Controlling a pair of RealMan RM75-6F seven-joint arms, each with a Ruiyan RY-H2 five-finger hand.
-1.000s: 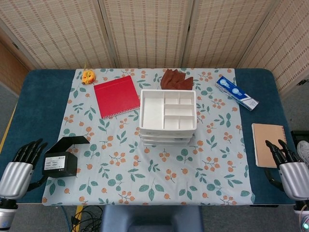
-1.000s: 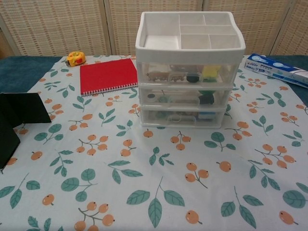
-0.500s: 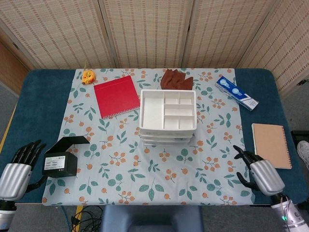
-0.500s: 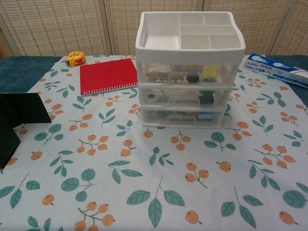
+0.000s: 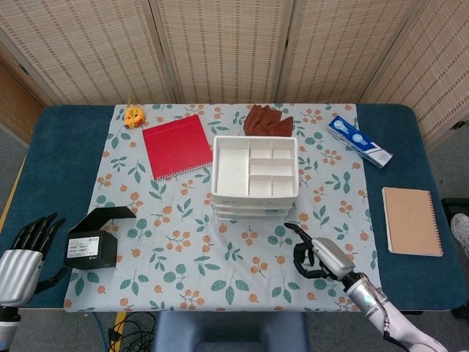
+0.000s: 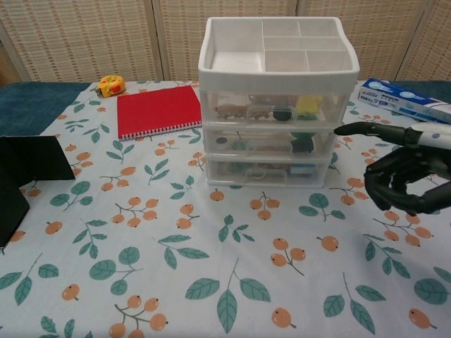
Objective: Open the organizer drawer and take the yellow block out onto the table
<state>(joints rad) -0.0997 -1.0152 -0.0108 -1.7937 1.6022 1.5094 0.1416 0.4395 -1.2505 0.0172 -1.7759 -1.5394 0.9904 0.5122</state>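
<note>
Left hand (image 5: 26, 253) idle at table (image 5: 51, 147) edge, fingers spread, empty. Organizer (image 6: 276, 98) drawers all closed; yellow block (image 6: 309, 105) in top drawer, right side. Right hand (image 6: 409, 172) near front, fingers loosely curled, empty. Step: approach. Next: hook top drawer front, pull.

Your left hand (image 5: 20, 257) is cut off by the head view's lower left edge. The black box (image 6: 21, 176) runs off the chest view's left edge. Drawer (image 6: 276, 107) contents blur behind the clear fronts.

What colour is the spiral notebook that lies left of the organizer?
The spiral notebook is plain red, clearest in the head view.
</note>
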